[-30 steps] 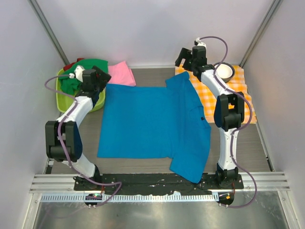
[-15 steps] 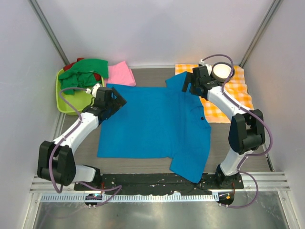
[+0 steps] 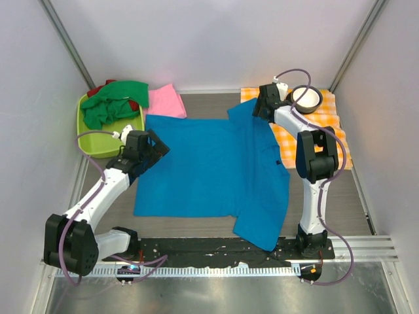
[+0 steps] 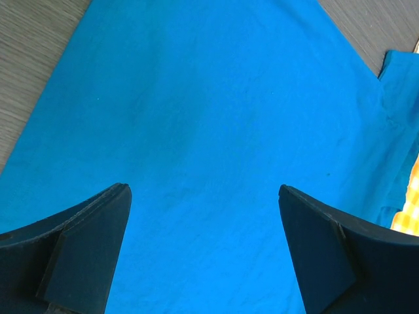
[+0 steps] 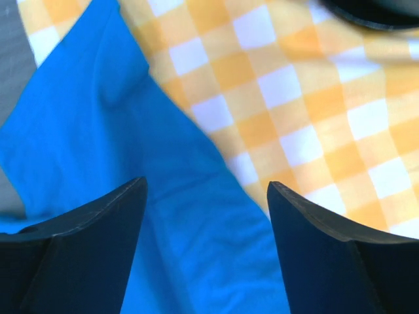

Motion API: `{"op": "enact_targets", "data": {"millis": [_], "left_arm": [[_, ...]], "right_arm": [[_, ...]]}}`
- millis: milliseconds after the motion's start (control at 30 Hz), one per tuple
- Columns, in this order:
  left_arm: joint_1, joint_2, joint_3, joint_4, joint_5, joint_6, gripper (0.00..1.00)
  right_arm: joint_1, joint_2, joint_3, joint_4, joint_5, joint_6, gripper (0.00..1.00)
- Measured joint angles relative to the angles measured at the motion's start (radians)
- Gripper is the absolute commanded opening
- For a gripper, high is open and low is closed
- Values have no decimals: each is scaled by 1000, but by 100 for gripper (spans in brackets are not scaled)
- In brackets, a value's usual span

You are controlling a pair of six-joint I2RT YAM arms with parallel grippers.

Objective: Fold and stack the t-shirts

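blue t-shirt [image 3: 209,170]: i count one, flat, smooth, just right of green bin [image 3: 88,140] | green tee [image 3: 116,98], red tee [image 3: 97,89]: one each, crumpled in bin | pink tee [image 3: 167,101]: one, beside bin's far right corner | left gripper [image 4: 203,190], right gripper [image 5: 206,183]: two, both jaws apart, empty, right of bin

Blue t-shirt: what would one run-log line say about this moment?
blue t-shirt spread flat, unfolded | left gripper open above its body | right gripper open over sleeve edge lying on checked cloth
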Motion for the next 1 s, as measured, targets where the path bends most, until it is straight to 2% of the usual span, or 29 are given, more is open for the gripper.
{"op": "enact_targets", "data": {"millis": [33,233,500,767,800,833,933,1000], "left_arm": [[0,0,0,0,0,3,100],[0,24,0,5,-1,19,100],[0,72,0,8,-1,20,100],[0,101,0,22,0,18,100],[0,102,0,25,0,18,100],[0,103,0,27,0,18,100],[0,103,0,33,0,18,100],[0,103,0,33,0,18,100]], "right_arm": [[-5,27,31,-1,6,-3,72],[-28,144,203,-37,27,-30,69],[-32,181,215,-57,-1,-37,66],[-31,185,147,-52,-54,-33,47],[-31,186,147,-52,-56,-33,44],[-31,187,147,-52,-58,-32,36],[-31,188,147,-51,-58,-31,26],[-31,188,147,-51,-57,-27,25]]}}
